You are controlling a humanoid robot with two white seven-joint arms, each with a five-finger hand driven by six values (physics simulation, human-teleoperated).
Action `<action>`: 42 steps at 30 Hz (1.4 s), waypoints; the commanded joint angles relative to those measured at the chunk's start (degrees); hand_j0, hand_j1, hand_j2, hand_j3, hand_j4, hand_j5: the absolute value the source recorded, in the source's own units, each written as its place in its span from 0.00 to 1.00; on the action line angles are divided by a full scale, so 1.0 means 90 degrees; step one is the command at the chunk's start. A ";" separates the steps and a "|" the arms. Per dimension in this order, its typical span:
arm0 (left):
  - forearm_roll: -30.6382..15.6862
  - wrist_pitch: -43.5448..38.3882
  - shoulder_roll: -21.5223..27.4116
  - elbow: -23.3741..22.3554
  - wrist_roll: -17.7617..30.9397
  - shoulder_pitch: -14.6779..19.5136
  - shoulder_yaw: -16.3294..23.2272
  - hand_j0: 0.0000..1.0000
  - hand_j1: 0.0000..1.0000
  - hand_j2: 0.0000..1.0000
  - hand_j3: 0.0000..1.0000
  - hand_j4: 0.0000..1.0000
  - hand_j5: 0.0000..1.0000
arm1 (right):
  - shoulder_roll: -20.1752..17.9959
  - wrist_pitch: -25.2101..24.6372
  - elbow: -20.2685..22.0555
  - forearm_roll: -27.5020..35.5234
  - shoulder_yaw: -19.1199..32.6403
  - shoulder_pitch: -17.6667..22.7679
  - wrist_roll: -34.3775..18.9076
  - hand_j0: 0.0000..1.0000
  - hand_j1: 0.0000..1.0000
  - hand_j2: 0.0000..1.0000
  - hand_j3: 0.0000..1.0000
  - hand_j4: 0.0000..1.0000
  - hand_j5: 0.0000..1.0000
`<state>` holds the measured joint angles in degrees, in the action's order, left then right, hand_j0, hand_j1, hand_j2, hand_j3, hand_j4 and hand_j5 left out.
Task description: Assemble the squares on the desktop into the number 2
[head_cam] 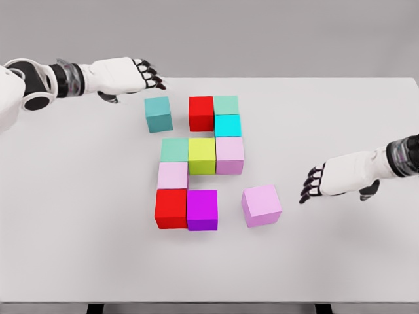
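A wide white table point(78, 248) filled most of the head view, with the robot's two white arms reaching in from either side. The left hand point(127, 75) hovered above the table's far left part, its dark fingers point(152, 73) loosely extended and holding nothing, just beside a lone teal cube point(158, 114). The right hand point(334, 180) hung low at the right, fingers spread and empty, near a loose pink cube point(261, 205) that sat slightly turned and apart from the rest. Between them stood the cluster: a red cube point(201, 113) touching a mint cube point(226, 104) at the top, a cyan cube point(228, 125) below the mint one, then a row of green cube point(175, 150), yellow cube point(201, 156) and lilac cube point(229, 155). Under the green one sat a pale pink cube point(172, 175), and the bottom row held a second red cube point(171, 209) beside a magenta cube point(201, 210).
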<state>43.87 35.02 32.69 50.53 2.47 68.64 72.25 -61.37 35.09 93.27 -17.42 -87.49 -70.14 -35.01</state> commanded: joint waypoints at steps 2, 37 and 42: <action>-0.0012 -0.0002 0.0362 -0.0009 -0.0011 0.0000 -0.0010 0.95 0.95 0.95 0.95 0.95 0.95 | 0.0187 -0.0010 -0.0178 0.0032 0.0044 0.0000 0.0001 1.00 1.00 1.00 1.00 1.00 1.00; 0.0282 -0.0002 0.0567 0.0303 0.0047 -0.0195 0.0478 0.86 0.86 0.86 0.86 0.86 0.86 | 0.0607 -0.0010 0.0213 0.0022 0.0229 0.0166 0.0001 1.00 1.00 1.00 1.00 1.00 1.00; 0.0272 -0.0002 0.0470 0.0303 0.0047 -0.0195 0.0478 0.87 0.87 0.87 0.87 0.87 0.87 | 0.0451 -0.0010 0.0418 0.0041 0.0229 0.0195 0.0001 1.00 1.00 1.00 1.00 1.00 1.00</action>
<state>46.55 35.02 37.34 53.26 2.93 66.97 76.68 -56.76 35.11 96.10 -17.36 -85.46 -68.38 -35.01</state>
